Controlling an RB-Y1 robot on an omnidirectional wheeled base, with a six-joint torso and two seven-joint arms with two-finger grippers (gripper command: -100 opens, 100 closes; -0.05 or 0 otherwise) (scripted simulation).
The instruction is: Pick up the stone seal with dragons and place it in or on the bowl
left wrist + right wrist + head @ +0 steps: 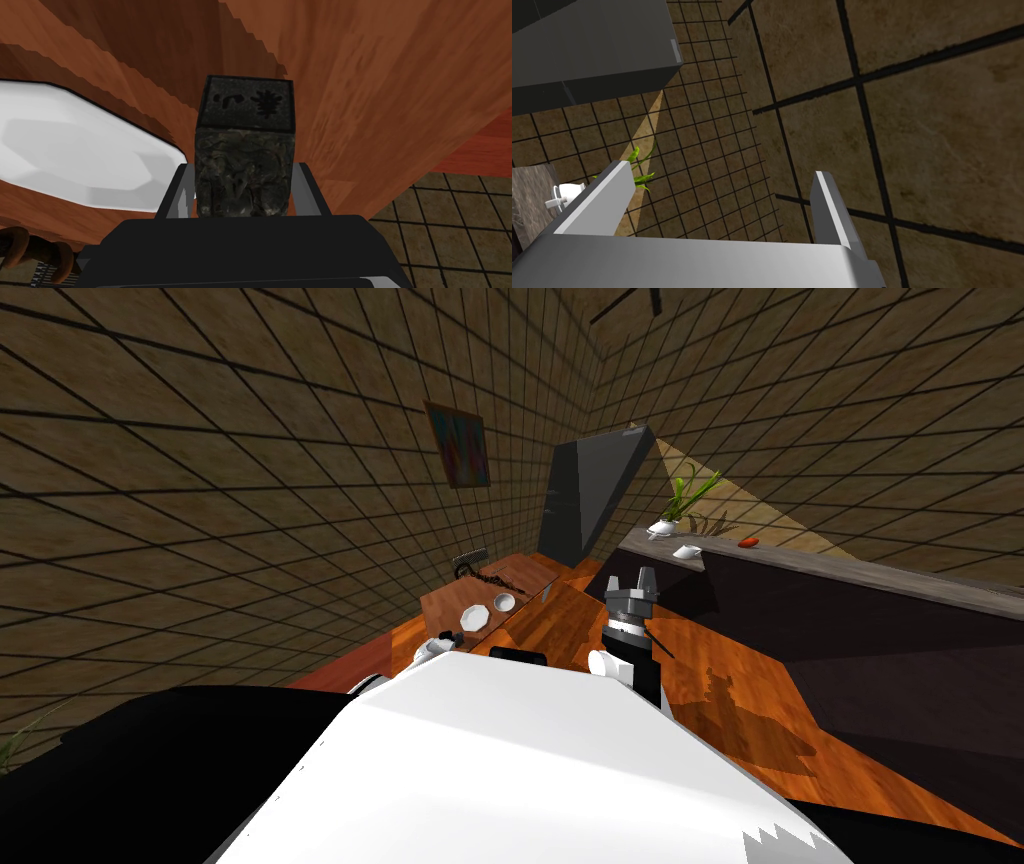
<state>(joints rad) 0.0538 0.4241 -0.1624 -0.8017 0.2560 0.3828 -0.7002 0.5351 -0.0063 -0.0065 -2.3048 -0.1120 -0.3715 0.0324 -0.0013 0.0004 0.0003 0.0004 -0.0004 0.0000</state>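
Note:
The stone seal (244, 150) is a dark carved block with characters cut into its flat end face. My left gripper (243, 172) is shut on it, one finger pressed to each carved side. Whether the seal rests on the brown wooden table (380, 90) or hangs just off it, I cannot tell. A white eight-sided bowl (75, 150) lies on the table close beside the seal. In the head view the left gripper (441, 643) is at the table's near edge, by that bowl (473, 616) and a smaller round white bowl (504, 602). My right gripper (632, 583) (722, 172) is raised and open, holding nothing.
A dark chain-like object (492, 576) lies at the table's far end. A dark grey cabinet (590, 493) stands behind it. To the right runs a dark counter (860, 573) with a plant (685, 500), a white cup (686, 552) and a red item (748, 542).

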